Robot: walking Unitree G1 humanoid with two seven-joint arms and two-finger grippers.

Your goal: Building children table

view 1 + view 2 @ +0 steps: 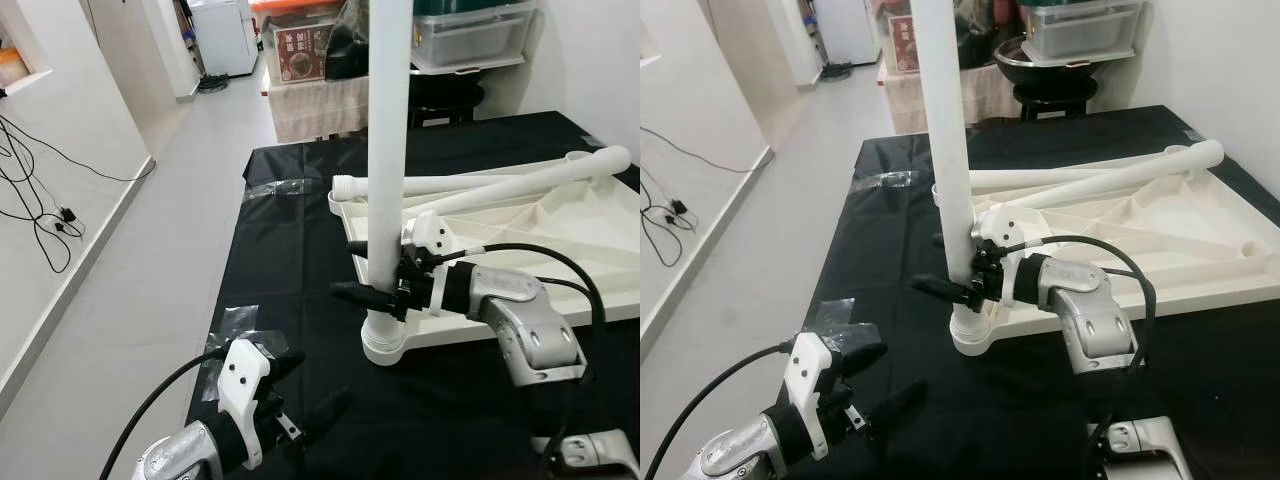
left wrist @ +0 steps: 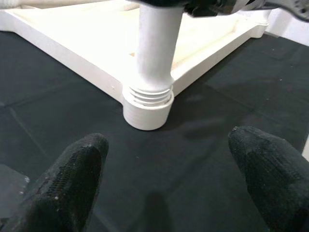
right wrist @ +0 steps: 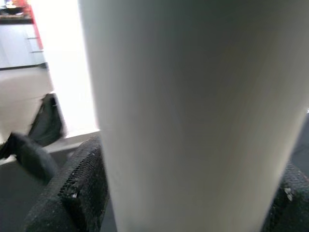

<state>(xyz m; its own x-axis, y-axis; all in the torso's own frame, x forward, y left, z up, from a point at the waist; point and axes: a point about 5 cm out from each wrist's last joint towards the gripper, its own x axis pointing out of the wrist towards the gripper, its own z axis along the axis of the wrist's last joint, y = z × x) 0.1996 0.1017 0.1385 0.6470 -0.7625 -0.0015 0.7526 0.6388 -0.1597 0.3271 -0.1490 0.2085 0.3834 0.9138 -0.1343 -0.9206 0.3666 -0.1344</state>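
The right gripper clamps the upright white table leg, standing in the corner socket at the upturned tabletop's seven o'clock. Left gripper hovers spread, empty. Next: probably twist the exposed threads home.

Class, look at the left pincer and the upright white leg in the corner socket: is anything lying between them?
Nothing visible does. The left pincer, open, hangs low over bare black cloth facing the leg and its corner socket. The right pincer is shut on the leg higher up.

Home hallway, fridge (storage bins)
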